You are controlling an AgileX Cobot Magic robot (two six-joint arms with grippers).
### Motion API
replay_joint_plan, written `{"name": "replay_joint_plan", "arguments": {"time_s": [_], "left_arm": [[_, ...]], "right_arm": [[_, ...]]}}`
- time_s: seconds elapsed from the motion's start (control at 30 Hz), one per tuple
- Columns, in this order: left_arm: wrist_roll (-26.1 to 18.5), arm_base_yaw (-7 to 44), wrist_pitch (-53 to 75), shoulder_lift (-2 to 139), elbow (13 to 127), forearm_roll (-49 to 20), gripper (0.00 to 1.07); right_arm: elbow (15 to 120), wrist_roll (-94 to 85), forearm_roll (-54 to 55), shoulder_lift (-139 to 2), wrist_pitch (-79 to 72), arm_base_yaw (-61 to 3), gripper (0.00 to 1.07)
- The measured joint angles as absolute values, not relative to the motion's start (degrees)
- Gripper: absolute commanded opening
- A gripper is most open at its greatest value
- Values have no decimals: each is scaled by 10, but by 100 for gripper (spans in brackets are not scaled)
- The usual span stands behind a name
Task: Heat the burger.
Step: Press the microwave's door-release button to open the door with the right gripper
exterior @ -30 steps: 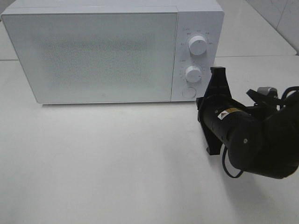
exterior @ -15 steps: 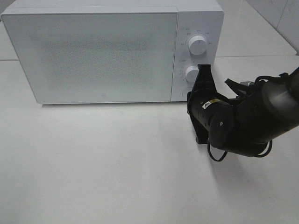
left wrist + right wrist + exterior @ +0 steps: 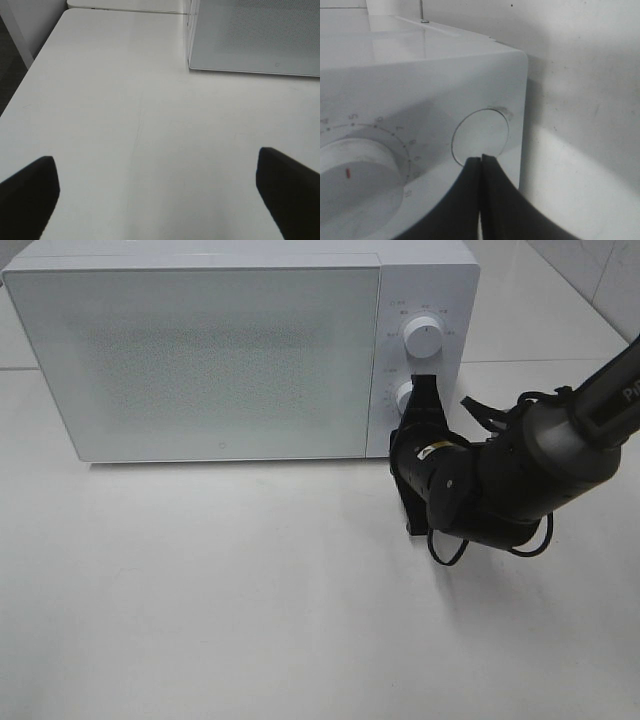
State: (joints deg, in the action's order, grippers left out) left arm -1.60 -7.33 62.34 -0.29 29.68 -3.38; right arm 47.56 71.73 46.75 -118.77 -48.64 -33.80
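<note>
The right gripper (image 3: 481, 159) is pressing its two black fingers flat together with nothing between them. The joined tips are pointing at the rim of the round button (image 3: 480, 134) on the microwave (image 3: 200, 360); whether they are touching it cannot be told. The lower dial (image 3: 355, 175) is sitting just beside the jaws. The left gripper (image 3: 155, 156) is hovering over the white table (image 3: 150, 100), its fingers spread wide and holding nothing. The burger is showing in no view; the microwave's frosted door is standing closed, so where the burger lies relative to either pair of jaws cannot be told.
</note>
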Motion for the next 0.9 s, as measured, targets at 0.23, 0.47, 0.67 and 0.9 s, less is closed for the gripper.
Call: {"name": "replay_joint_plan", "arguments": {"time_s": [0.23,0.47,0.67,0.9], "left_arm": [[-16,-73,623,-3,297,-34,101],[-16,-73,623,-3,297,-34,101],[-16,-73,623,-3,297,-34,101],[-16,-73,623,-3,297,-34,101]], "right_arm": [[488,716,468,-1193,-484,-324,0],[488,705,470,-1193,-472,-313,0],[494,705,466,-1206,-470,-313,0],[501,705,460,-1214,-468,-313,0]]}}
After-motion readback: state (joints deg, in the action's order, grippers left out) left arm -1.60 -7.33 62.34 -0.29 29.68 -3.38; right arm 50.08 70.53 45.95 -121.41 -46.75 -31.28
